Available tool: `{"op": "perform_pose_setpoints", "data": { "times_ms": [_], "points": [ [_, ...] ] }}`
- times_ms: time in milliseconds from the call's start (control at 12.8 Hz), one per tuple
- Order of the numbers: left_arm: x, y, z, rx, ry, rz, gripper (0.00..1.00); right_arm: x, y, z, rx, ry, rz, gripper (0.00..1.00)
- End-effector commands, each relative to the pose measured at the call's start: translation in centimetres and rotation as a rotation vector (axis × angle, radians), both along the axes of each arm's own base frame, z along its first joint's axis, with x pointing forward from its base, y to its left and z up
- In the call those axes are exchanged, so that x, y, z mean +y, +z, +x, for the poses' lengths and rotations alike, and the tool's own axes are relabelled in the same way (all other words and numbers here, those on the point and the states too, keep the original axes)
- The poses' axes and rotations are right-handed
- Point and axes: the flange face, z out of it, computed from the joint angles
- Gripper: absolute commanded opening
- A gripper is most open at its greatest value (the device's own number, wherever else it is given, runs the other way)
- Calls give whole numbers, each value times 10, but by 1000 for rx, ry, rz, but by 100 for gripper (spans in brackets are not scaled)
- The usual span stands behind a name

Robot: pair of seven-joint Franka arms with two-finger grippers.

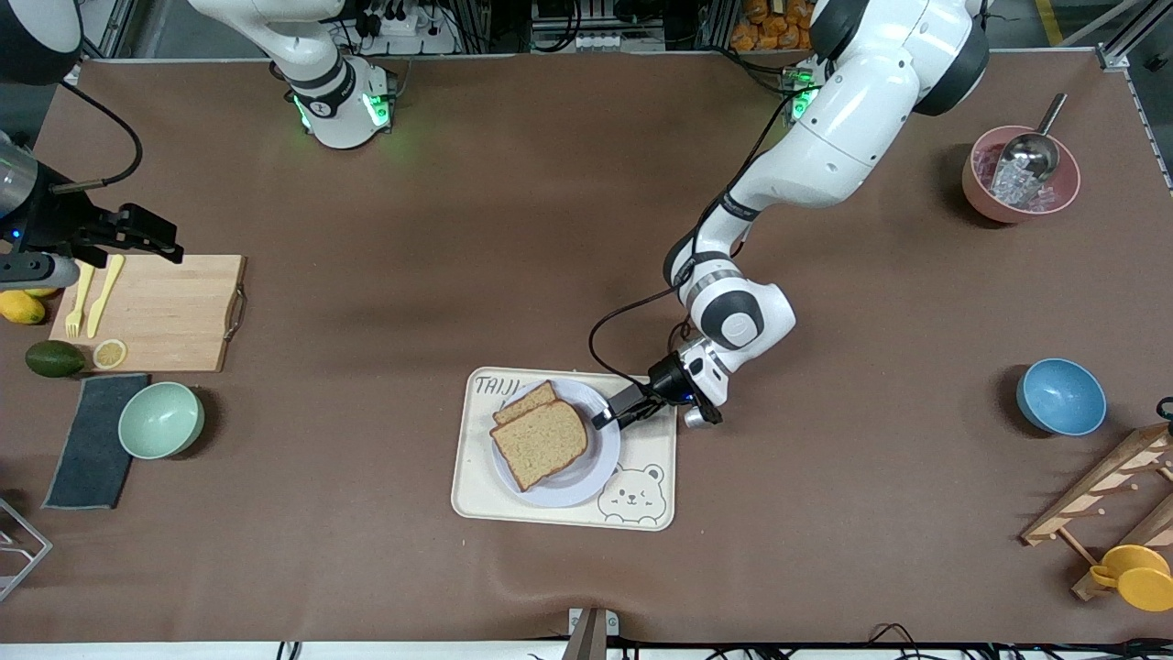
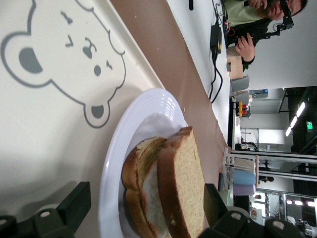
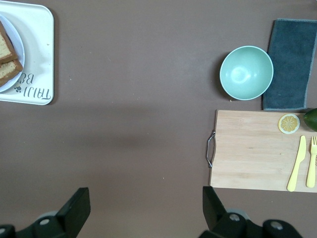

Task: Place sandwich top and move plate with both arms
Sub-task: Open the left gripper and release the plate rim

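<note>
The sandwich top (image 1: 541, 443) lies on another bread slice (image 1: 524, 401) on the lavender-grey plate (image 1: 577, 477), which sits on the cream bear tray (image 1: 652, 440). My left gripper (image 1: 609, 417) is low at the plate's rim on the left arm's side, open and holding nothing. In the left wrist view my left gripper (image 2: 146, 193) has its fingers wide apart, with the plate rim (image 2: 143, 114), the lower slice (image 2: 133, 183) and the sandwich top (image 2: 185, 188) between them. My right gripper (image 1: 151, 236) is open and empty, up over the wooden cutting board (image 1: 156, 312). It also shows in its wrist view (image 3: 144, 196).
The cutting board carries a yellow knife and fork (image 1: 92, 293) and a lemon slice. A mint bowl (image 1: 161, 419) and dark cloth (image 1: 92, 440) lie nearer the camera. Toward the left arm's end are a pink bowl with a scoop (image 1: 1019, 174), a blue bowl (image 1: 1060, 396) and a wooden rack (image 1: 1109, 495).
</note>
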Motion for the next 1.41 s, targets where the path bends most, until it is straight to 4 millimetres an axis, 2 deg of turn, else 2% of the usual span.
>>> {"op": "perform_pose_setpoints", "data": {
  "times_ms": [0,313,469,626,939,1095,1330],
  "points": [
    [6,37,-2,6,68,68,100,1,2,-2,-2,-4,15,100],
    [28,82,4,-16,151,193,100,0,2,-3,4,-5,15,100],
    [48,91,11,-63,129,276,100,0,2,-3,4,-6,15,100],
    [87,98,20,-118,91,374,100,0,0,-2,9,-5,15,100],
    [165,80,42,-219,-51,600,100,5,-7,1,21,6,15,100],
    [195,70,49,-258,-165,648,100,5,-7,1,22,7,15,100],
    [259,83,62,-310,-334,650,100,4,-7,0,24,6,15,100]
  ]
}}
